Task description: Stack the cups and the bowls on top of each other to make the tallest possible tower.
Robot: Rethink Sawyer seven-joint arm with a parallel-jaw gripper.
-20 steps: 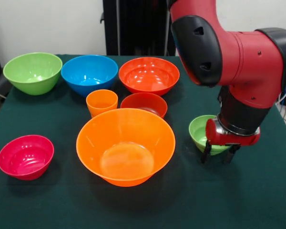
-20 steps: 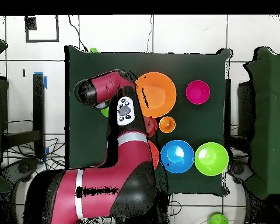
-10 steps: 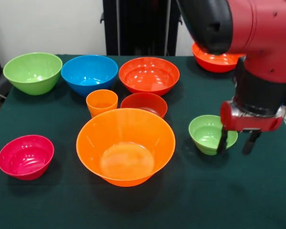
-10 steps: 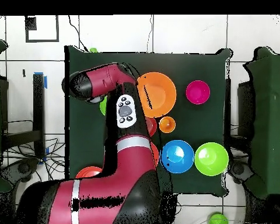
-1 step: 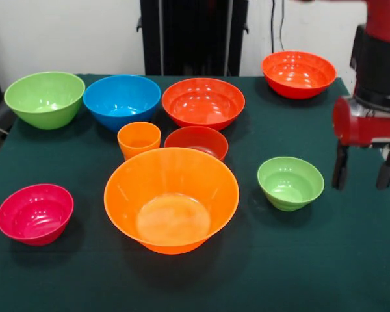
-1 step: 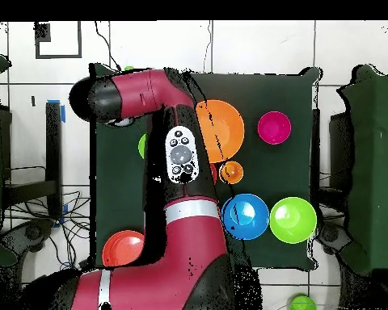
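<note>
In the front view, the largest glossy orange plastic bowl (image 5: 171,198) stands in the lower middle of the frame on the dark green table cloth (image 5: 299,260), and nothing is inside it. Just above it stand the small orange plastic cup (image 5: 138,139) and the small red-orange bowl (image 5: 196,142), side by side. The small green bowl (image 5: 290,182) sits alone at the right of the middle. At the right edge the black gripper (image 5: 363,166) hangs beside this bowl, apart from it; its two fingers are spread wide and hold nothing. No tower is built. In the overhead view, the red and black arm (image 6: 161,153) covers the left part of the cloth. The pink bowl (image 6: 274,127) lies at the upper right, the blue bowl (image 6: 246,216) and the big green bowl (image 6: 293,219) at the lower right.
</note>
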